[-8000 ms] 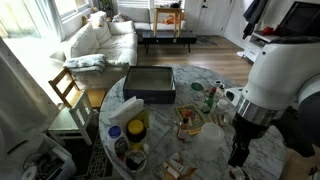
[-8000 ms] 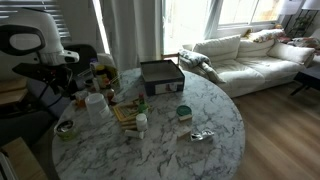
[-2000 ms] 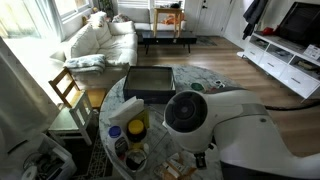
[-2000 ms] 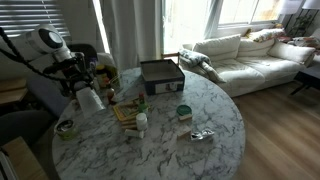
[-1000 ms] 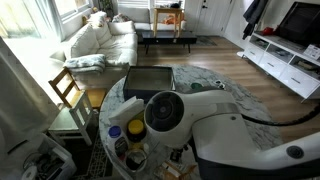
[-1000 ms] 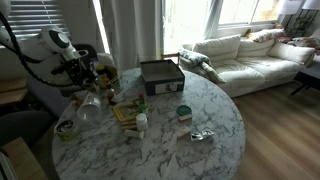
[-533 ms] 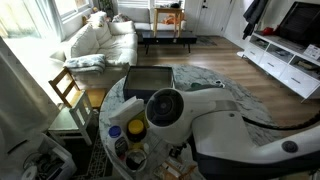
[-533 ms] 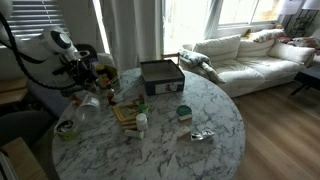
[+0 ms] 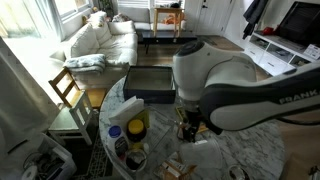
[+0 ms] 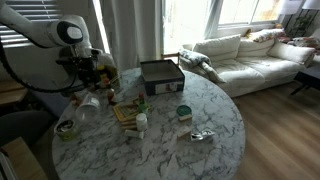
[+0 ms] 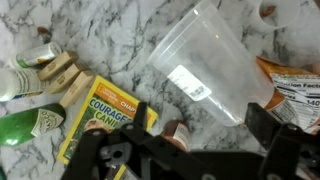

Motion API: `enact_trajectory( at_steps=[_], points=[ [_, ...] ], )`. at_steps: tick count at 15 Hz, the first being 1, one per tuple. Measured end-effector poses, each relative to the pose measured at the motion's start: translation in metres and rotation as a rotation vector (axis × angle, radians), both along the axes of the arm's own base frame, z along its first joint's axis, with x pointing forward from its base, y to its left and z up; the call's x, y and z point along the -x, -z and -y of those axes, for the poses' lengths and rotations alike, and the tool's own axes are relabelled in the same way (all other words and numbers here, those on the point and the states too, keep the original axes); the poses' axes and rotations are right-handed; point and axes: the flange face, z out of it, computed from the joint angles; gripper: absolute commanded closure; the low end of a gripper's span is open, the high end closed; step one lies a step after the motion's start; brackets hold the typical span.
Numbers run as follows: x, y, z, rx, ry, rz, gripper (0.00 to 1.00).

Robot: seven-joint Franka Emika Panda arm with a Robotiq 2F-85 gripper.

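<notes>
My gripper (image 11: pixel 200 124) hangs open over the cluttered left part of the marble table (image 10: pixel 190 150). A clear plastic cup (image 11: pixel 205 65) lies tilted just ahead of the jaws, not between them. An orange bottle (image 11: pixel 180 133) sits close under the gap between the fingers. A yellow book (image 11: pixel 105 120) and a green bottle (image 11: pixel 30 125) lie to the left, and an orange packet (image 11: pixel 297 95) to the right. In an exterior view the gripper (image 10: pixel 88 82) hovers just above the cup (image 10: pixel 88 106). Nothing is held.
A black tray (image 10: pixel 162 75) stands at the back of the table and shows in both exterior views (image 9: pixel 150 83). A white bottle (image 10: pixel 141 122), a green-lidded jar (image 10: pixel 184 112) and a foil wrapper (image 10: pixel 200 134) lie mid-table. A sofa (image 10: pixel 250 55) stands beyond.
The arm has swung: its bulk has shifted right in one exterior view and its elbow has risen in the other. The gripper stays above the cup, jaws still open.
</notes>
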Motion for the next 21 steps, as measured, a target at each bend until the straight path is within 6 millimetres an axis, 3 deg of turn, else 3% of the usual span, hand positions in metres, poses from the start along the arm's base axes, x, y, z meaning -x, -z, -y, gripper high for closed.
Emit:
enact_trajectory(
  at_steps=[3,8,12,16,21],
  points=[
    [0.01,-0.007,0.035,-0.148,0.099,-0.024,0.0],
    [0.039,0.021,0.082,-0.371,0.268,0.029,0.0],
    [0.053,0.029,0.091,-0.429,0.32,0.102,0.0],
    [0.052,0.026,0.091,-0.431,0.324,0.11,0.0],
    [0.052,0.036,0.1,-0.443,0.419,0.091,0.0]
  ],
)
